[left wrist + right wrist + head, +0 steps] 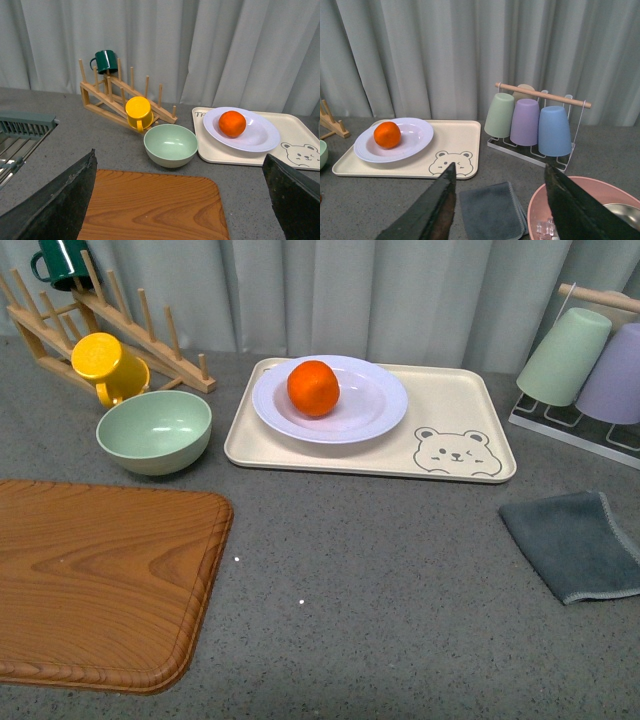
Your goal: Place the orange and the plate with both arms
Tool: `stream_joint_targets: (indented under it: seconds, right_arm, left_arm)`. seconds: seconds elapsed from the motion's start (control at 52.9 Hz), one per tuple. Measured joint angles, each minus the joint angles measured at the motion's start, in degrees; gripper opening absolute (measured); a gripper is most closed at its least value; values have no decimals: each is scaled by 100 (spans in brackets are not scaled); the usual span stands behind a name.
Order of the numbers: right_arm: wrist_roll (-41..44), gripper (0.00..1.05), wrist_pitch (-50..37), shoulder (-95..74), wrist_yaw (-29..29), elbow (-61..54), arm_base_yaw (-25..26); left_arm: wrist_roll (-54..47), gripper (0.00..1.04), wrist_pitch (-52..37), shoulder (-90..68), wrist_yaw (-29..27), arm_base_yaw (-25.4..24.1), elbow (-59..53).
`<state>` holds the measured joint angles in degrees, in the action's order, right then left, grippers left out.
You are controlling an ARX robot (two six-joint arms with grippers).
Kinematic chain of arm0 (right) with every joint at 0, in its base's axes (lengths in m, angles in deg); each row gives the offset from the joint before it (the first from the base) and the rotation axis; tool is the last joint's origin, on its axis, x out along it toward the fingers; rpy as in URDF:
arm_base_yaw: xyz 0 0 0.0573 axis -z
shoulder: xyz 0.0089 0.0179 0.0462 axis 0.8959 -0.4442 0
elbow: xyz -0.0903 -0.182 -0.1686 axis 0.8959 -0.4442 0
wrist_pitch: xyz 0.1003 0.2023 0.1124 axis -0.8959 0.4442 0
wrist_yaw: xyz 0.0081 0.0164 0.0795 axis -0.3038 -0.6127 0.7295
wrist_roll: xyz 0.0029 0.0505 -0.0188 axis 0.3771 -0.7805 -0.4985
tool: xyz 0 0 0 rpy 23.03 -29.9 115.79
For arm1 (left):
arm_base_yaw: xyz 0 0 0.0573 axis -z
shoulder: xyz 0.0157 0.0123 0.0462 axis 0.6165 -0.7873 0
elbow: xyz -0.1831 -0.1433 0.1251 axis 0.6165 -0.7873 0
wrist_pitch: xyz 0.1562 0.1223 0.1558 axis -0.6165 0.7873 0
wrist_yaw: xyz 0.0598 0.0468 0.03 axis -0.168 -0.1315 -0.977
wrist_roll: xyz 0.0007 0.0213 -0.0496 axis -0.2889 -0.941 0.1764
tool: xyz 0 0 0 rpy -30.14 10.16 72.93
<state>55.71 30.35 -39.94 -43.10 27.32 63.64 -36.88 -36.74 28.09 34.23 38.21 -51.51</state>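
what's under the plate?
The plate sits on the beige bear tray, toward the end away from the bear face. The orange lies inside it. The tray surface directly beneath the plate is covered, so nothing can be told there.

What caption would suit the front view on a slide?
An orange sits in a plate on a bear tray, beside a green bowl.

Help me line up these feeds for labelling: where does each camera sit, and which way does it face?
Front view: on the robot's body, looking down at the plate holding the orange; no arm shows.
Left wrist view: on the left arm, facing the green bowl; left gripper fingers frame it, open.
Right wrist view: on the right arm, facing the cup rack; right gripper open.
All share the orange, plate and tray.
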Motion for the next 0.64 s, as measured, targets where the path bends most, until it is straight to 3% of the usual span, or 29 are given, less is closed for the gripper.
stream_joint_targets:
  seconds: [0.189,0.643]
  right_arm:
    - [-2,97,0,0,2,0,0]
    - [-2,96,0,0,0,0,0]
  left_arm:
    - [0,98,0,0,0,2,0]
    - [0,98,0,0,0,0,0]
